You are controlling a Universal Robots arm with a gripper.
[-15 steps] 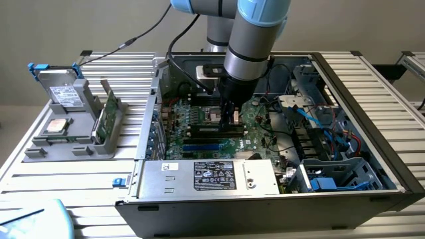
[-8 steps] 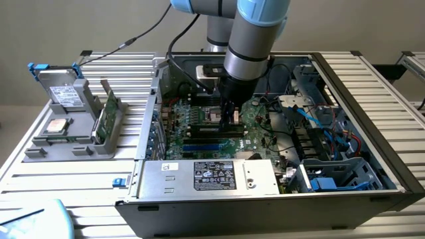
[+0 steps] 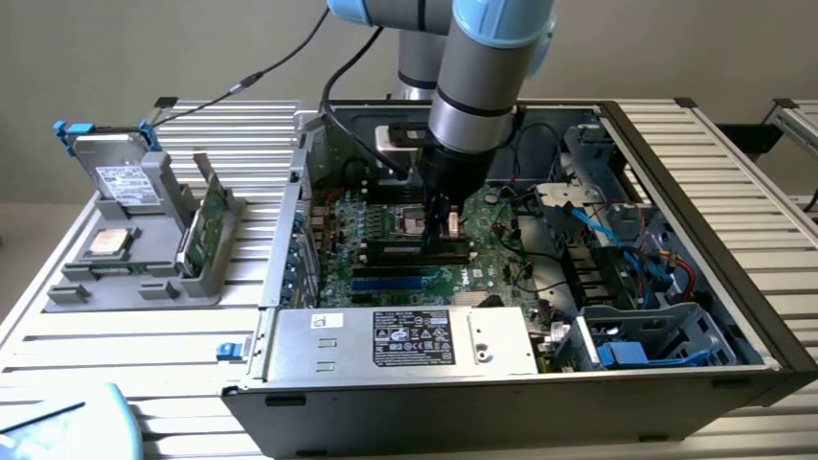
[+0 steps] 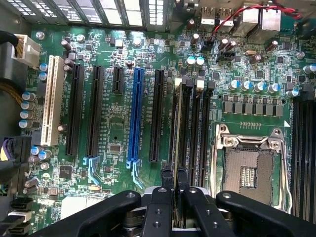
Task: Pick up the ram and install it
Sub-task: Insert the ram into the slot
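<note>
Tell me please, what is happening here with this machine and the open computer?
A robot arm reaches down into an open computer case. Its hand is closed on the ram, a slim stick seen edge-on, lined up with the black memory slots beside the processor socket on the motherboard. Whether the stick is pressed fully in cannot be told. A wider green card stands in a grey holder outside the case.

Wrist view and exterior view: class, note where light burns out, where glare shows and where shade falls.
Wrist view: the rear vents burn out white, the motherboard is evenly lit, the jaws shut on the ram look dark. Exterior view: soft, even light; white glare on a metal part; the arm shades the motherboard beneath it.
</note>
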